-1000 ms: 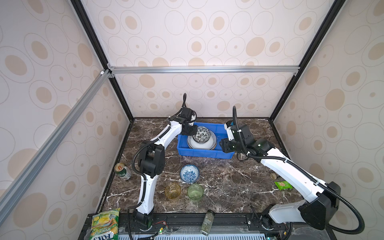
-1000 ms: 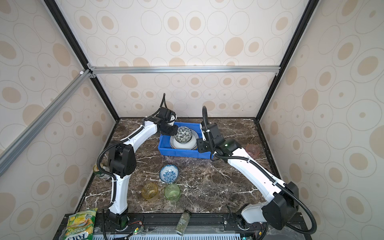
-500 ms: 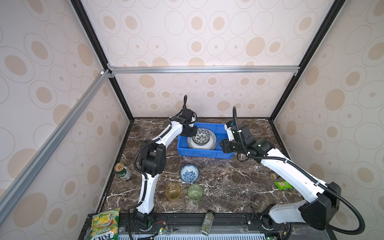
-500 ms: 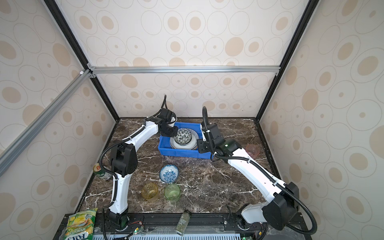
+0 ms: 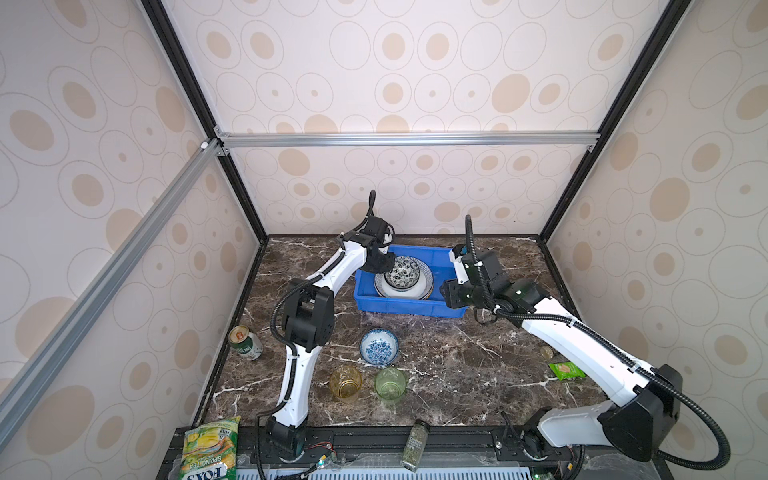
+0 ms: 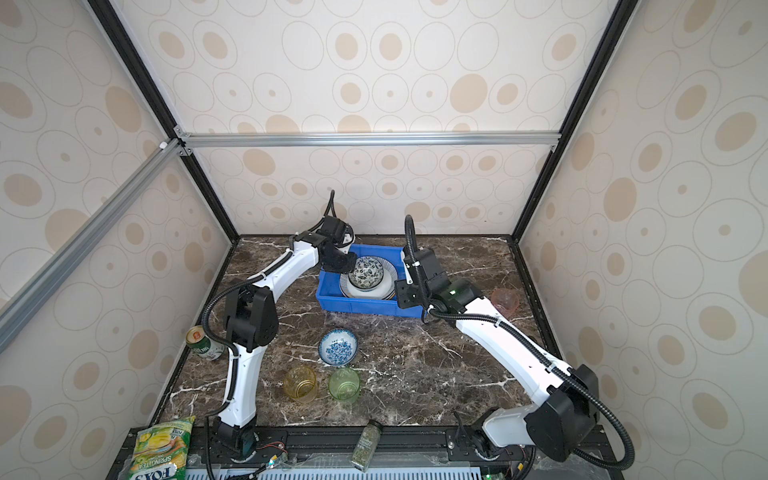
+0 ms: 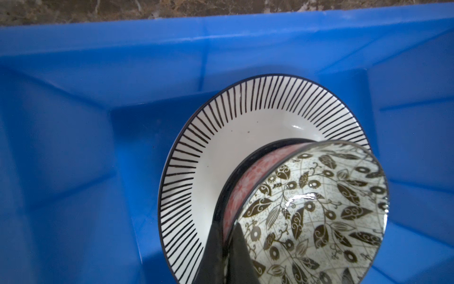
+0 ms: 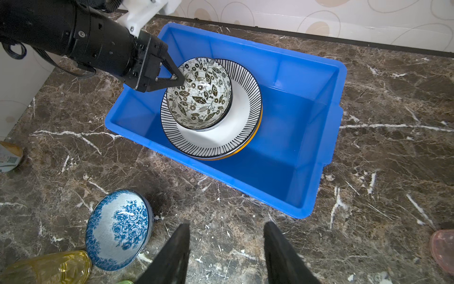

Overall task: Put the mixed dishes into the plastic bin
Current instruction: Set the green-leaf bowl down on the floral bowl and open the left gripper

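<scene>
The blue plastic bin (image 5: 409,312) (image 6: 365,308) (image 8: 304,157) stands at the back of the table. In it a striped-rim plate (image 7: 221,137) (image 8: 235,137) tops a stack of plates. My left gripper (image 5: 386,266) (image 7: 227,221) (image 8: 180,78) is shut on the rim of the black-white floral bowl (image 5: 402,272) (image 6: 365,272) (image 7: 319,209) (image 8: 199,94), which rests tilted in a pink-lined bowl on that plate. My right gripper (image 8: 226,223) hangs open and empty over the table near the bin's front. A blue floral bowl (image 5: 379,347) (image 8: 118,228), yellow tumbler (image 5: 345,381) and green tumbler (image 5: 390,384) stand in front.
A pink tumbler (image 6: 505,300) stands right of the bin behind my right arm. A tin can (image 5: 246,341) lies at the left edge. A spice jar (image 5: 413,444) and snack bag (image 5: 210,453) sit at the front, a green packet (image 5: 566,370) at the right.
My left gripper has sunk slightly with the floral bowl, toward the striped plate. The right arm has not moved.
</scene>
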`<state>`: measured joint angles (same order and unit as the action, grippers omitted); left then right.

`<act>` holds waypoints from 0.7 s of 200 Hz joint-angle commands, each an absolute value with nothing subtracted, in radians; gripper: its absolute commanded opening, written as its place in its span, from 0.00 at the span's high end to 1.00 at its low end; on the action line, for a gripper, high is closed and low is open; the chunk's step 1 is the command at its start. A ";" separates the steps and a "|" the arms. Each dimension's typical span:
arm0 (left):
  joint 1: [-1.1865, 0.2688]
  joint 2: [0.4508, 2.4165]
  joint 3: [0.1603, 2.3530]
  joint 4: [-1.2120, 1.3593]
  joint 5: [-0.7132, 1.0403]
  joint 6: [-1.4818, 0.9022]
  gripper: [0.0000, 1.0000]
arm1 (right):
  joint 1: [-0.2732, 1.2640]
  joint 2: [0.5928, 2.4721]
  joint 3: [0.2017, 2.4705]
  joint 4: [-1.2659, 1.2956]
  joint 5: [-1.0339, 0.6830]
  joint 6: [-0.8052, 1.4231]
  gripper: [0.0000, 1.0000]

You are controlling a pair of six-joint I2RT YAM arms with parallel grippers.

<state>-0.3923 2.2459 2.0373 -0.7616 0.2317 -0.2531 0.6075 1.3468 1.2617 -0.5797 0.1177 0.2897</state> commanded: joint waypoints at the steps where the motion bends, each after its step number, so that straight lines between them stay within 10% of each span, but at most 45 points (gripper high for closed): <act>1: -0.387 2.260 2.085 -0.790 0.231 -0.232 0.99 | 0.615 1.321 1.253 -0.591 0.135 0.285 0.48; 140: -0.387 2.226 2.061 -0.775 0.256 -0.249 0.89 | 0.615 1.299 1.235 -0.584 0.126 0.293 0.48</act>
